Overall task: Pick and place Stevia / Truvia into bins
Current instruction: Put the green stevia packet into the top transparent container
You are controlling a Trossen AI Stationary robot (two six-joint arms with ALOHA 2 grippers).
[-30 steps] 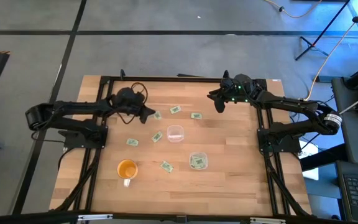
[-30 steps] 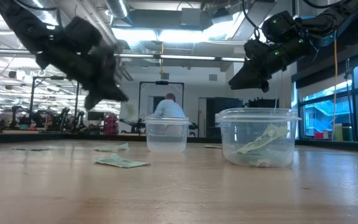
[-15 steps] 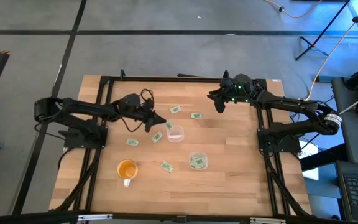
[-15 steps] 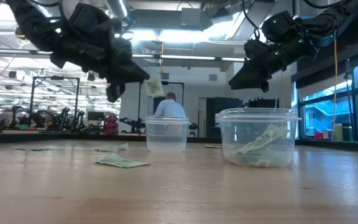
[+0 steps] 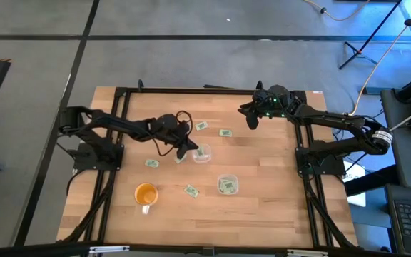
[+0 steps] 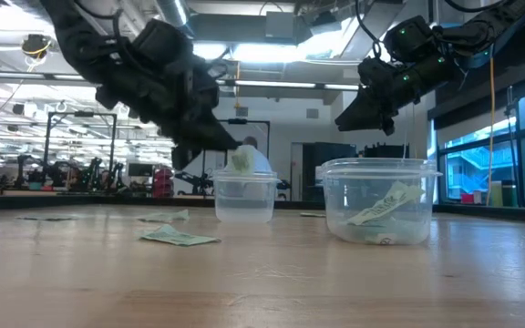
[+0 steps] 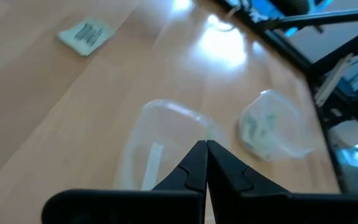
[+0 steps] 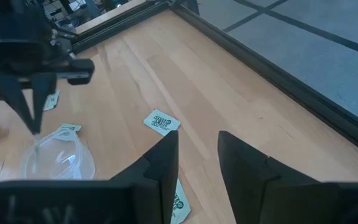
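I work on a pale wooden table in a black frame, on a grey floor; level across it the room opens into a long lit hall, where a person in a light top stands far behind the cups. My left gripper hangs over the rim of the clear cup near the table's middle, its fingers pressed tip to tip; a Stevia packet stands at that cup's mouth just under them, though I cannot tell whether I grip it. The second clear cup, nearer the front edge, holds packets already. Loose packets lie on the wood around both: two near the back edge, one at the left, one between the orange handled cup and the second cup. My right gripper waits in the air by the back edge, fingers parted around nothing.
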